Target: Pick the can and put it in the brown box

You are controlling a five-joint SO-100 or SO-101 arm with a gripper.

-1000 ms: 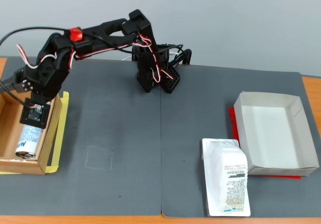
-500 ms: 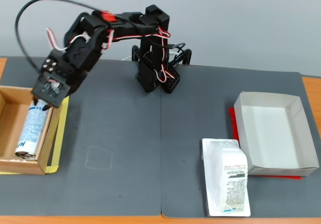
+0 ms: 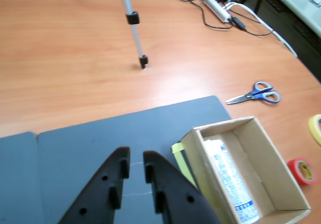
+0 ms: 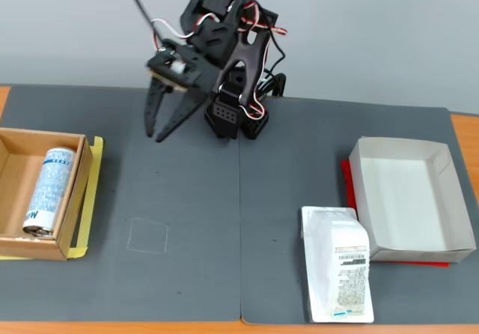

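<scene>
**Can lies in the brown box, arm lifted away**

The arm is seen folded up high near its base at the back of the dark mat (image 4: pixel 187 222) in the fixed view. The end effector (image 4: pixel 159 135) is pointed down and to the left, and it hangs over the mat with nothing in it. Its two fingers (image 4: pixel 150 117) are spread a little, with a thin gap seen between them in the wrist view (image 3: pixel 136 159).

The can (image 4: pixel 47 190) is found lying on its side inside the brown box (image 4: pixel 81 192) at the left edge of the fixed view. It lies along the long way of the box, close to the right wall. The end effector is well apart from the box.

Only in the fixed view are the white paper box (image 4: pixel 441 199) and the flat wrapped package (image 4: pixel 338 274) seen, both at the right side of the mat, just beside each other. Only in the wrist view are the scissors (image 3: pixel 254 94), a red tape roll (image 3: pixel 302 170), a tripod leg (image 3: pixel 133 25) and cables (image 3: pixel 235 20) seen on the wooden worktop (image 3: pixel 75 73) past the mat.

A wide bare part of the mat is left between the brown box and the package. The brown box sits right at the mat's left edge, on a yellow strip (image 4: pixel 88 214).
</scene>
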